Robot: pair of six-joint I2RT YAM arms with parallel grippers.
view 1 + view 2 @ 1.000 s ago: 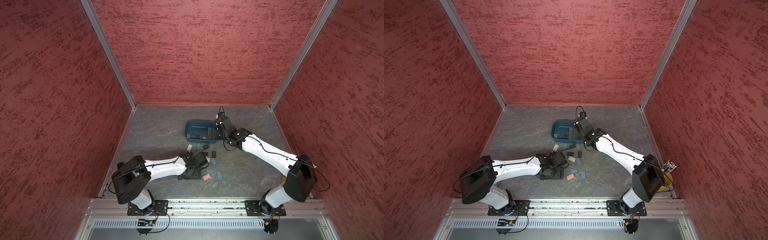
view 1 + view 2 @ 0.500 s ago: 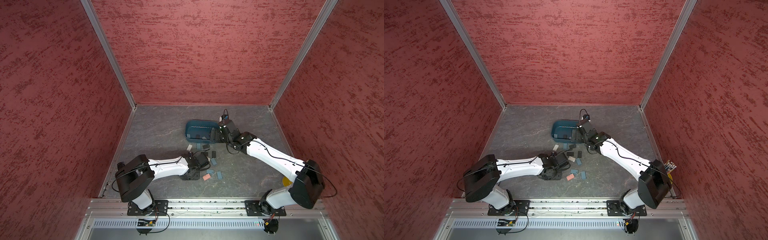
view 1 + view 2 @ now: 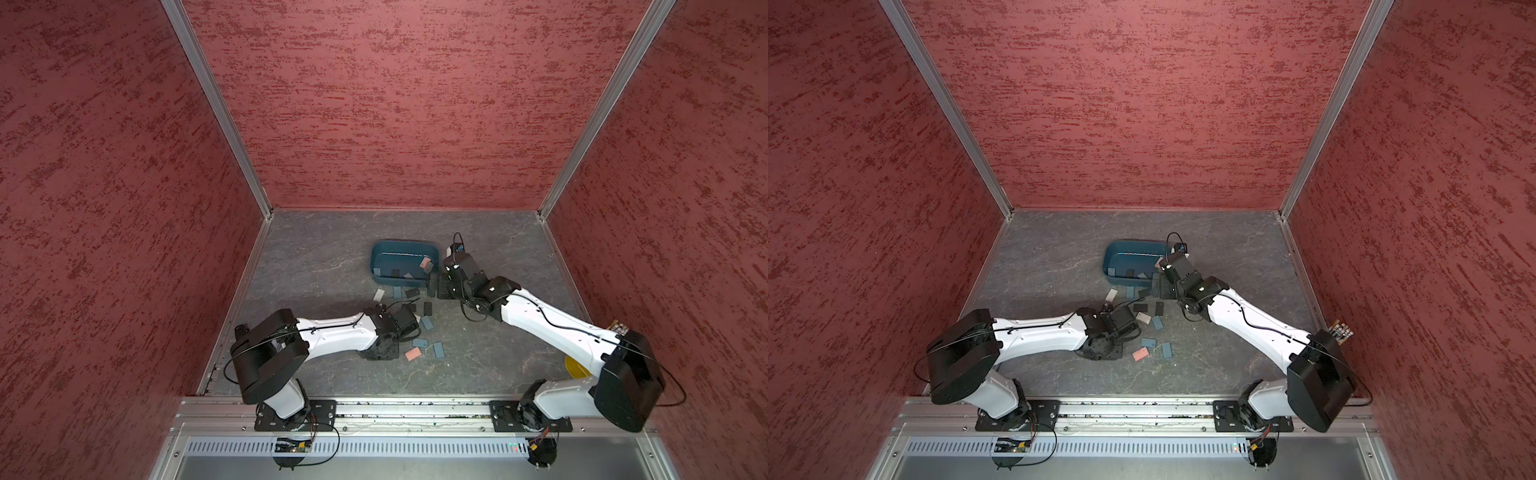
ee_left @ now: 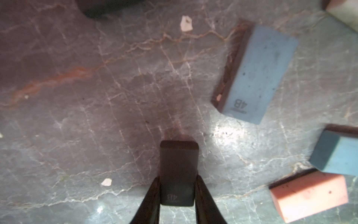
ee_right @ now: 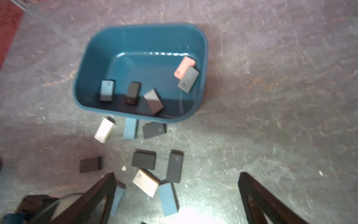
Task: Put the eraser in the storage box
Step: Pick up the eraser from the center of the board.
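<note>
- Closing over the past second, left tool (image 4: 177, 184) now pinches a dark grey eraser (image 4: 178, 164); the pickup looks secured.
- Right tool (image 5: 177, 186), spread and empty, has backed off the storage box (image 5: 135, 38).

Probably a robotics lab's test cell: red textured wall panels (image 3: 395, 104) on three sides, joined by aluminium corner posts (image 3: 217, 108), box in a grey marbled worktop (image 3: 332, 249). A white left arm (image 3: 340, 334) and right arm (image 3: 552, 320) are bolted to a metal rail (image 3: 415, 409) along its front edge, beside a slotted cable duct (image 3: 415, 448).
</note>
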